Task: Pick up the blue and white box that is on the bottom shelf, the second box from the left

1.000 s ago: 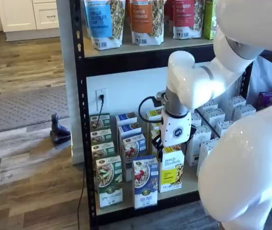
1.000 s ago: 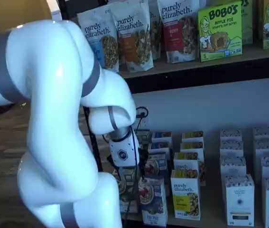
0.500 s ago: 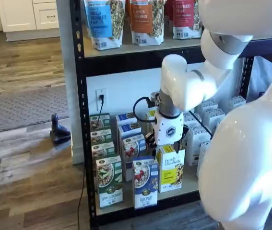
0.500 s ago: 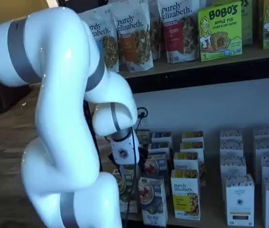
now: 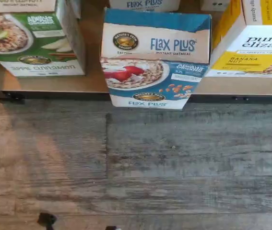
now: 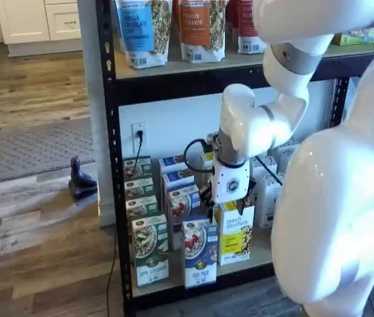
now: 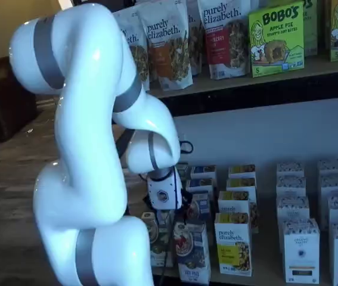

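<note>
blue and white box [image 6: 199, 250] just below end effector [image 6: 221, 207]

Soft, even indoor light; all three pictures are somewhat soft and low in detail.

In the wrist view the Flax Plus box [image 5: 155, 57] is evenly lit and its print reads well, while the wood floor [image 5: 136, 163] looks smeared, with a warm pale patch at one side. In both shelf views the glossy white arm [image 6: 332, 198] shows bright sheen and blown highlights; the space under the upper shelf beam [image 7: 264, 89] sits in shade, and small print on the boxes blurs.
</note>
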You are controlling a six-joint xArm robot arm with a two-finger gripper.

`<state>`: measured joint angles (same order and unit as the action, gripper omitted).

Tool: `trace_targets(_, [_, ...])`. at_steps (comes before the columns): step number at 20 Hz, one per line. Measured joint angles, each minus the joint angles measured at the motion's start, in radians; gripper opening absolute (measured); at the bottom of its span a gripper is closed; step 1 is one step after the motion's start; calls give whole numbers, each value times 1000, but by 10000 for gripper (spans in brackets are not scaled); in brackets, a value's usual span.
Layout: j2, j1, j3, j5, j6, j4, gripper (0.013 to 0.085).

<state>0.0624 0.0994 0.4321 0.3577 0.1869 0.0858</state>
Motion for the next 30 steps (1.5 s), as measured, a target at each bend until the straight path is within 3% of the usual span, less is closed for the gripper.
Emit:
trace_targets(7, [-167, -15, 72, -89, -83, -71, 850])
trace_targets(12, [-287, 1, 139, -140, -166, -170, 850])
trace_targets(18, [-424, 20, 243, -184, -222, -245, 850])
trace_targets(22, [-486, 24, 304, -189, -198, -225, 850])
trace_targets(30, [-563, 8, 399, -188, -60, -68, 850])
